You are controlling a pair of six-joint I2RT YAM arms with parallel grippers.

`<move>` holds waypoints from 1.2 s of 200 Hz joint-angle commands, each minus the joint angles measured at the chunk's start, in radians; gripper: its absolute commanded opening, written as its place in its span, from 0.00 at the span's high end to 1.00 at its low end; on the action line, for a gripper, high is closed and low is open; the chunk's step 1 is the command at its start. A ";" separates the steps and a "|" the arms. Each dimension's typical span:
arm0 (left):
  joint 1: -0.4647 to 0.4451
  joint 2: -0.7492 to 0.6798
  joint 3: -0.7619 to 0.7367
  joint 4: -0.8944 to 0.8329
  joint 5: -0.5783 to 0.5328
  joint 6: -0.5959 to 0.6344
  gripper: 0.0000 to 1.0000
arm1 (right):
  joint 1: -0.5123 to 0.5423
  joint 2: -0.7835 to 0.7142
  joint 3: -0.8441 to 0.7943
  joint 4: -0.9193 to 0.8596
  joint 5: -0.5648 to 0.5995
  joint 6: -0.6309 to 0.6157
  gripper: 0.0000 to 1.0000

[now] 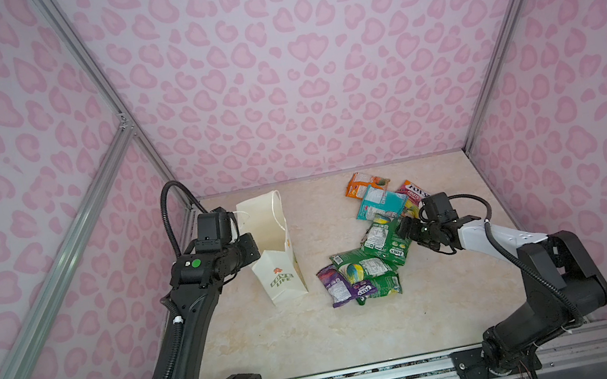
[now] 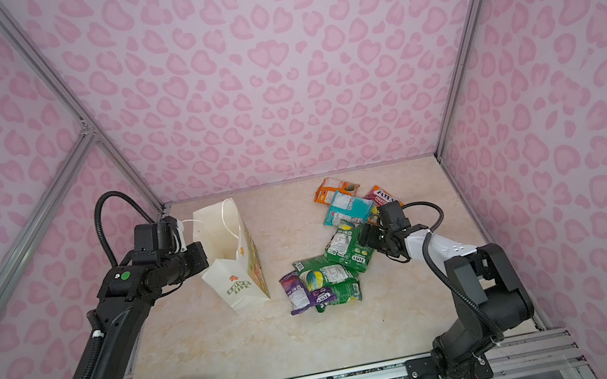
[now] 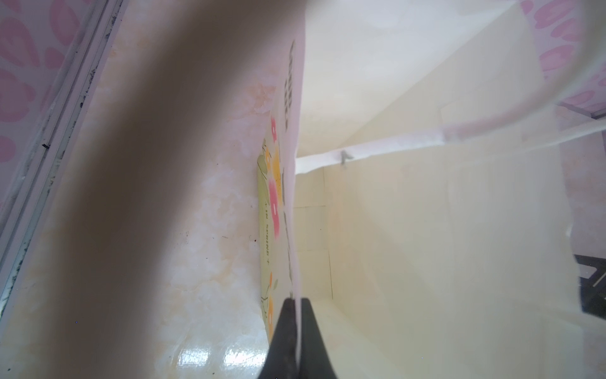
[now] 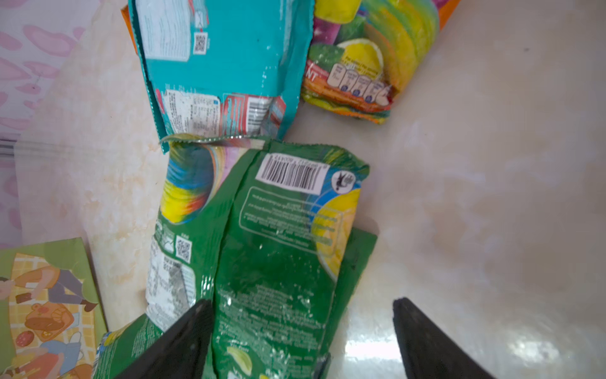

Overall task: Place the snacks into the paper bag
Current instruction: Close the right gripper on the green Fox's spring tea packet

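Paper bag: the white "LOVE LIFE" paper bag (image 1: 281, 276) (image 2: 237, 288) is standing upright on the left side of the table. Its mouth is gaping open toward the top cameras, and its illustrated side panel (image 4: 42, 295) is facing the snack pile.
Left gripper: the left gripper (image 3: 296, 306) (image 1: 249, 245) is sitting fully closed, pinching the bag's top rim on the wall away from the snacks. The paper edge is running right between its two black fingers.
Blur: a big brownish out-of-focus band is crossing the left wrist view close to the lens, and honestly I can't tell what it is.
Right gripper: the right gripper (image 4: 300, 303) (image 1: 405, 228) is hanging low at the right edge of the snack pile with its jaws spread wide, clamping nothing. One finger is showing over a green packet (image 4: 272, 249) and the other over bare tabletop, but I can't tell if either is touching.
Back of the pile: a teal packet (image 4: 213, 65) is lying label-up, meeting the green packet's far edge. An orange packet (image 1: 366, 183) is peeking out behind it, and a pink-red FOX'S packet (image 1: 412, 190) is lying just beside it.
Front of the pile: a second green packet (image 1: 364, 268), a purple packet (image 1: 335, 286) and a third green packet (image 1: 383, 290) are overlapping in a clump.
Where the snacks are: all of these are lying out on the table, right of the bag and apart from it.
Table: the beige marble-look tabletop (image 1: 320, 343) is catching some glare, and pink leopard-print walls (image 1: 273, 77) are boxing it in.
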 commanded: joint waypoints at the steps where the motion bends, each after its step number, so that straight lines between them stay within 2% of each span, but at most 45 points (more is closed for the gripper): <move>1: 0.002 0.007 -0.001 0.013 0.001 0.010 0.97 | -0.027 0.021 -0.010 0.129 -0.085 -0.020 0.11; 29: 0.002 0.006 -0.002 0.015 -0.001 0.010 0.97 | -0.061 0.082 0.005 0.191 -0.148 -0.040 0.11; 55: 0.002 0.009 -0.002 0.014 0.001 0.010 0.97 | -0.103 0.150 -0.033 0.360 -0.260 0.028 0.11; 97: 0.002 0.010 -0.002 0.013 0.003 0.010 0.97 | -0.084 0.209 -0.040 0.509 -0.349 0.062 0.12; 155: 0.002 0.004 -0.004 0.018 0.008 0.009 0.97 | -0.048 0.223 0.004 0.437 -0.227 -0.033 0.12; 201: 0.002 0.010 -0.004 0.018 0.008 0.011 0.97 | -0.034 0.294 0.041 0.536 -0.335 -0.020 0.12; 240: 0.002 0.012 -0.004 0.017 0.004 0.011 0.97 | -0.022 0.367 0.080 0.503 -0.333 -0.015 0.11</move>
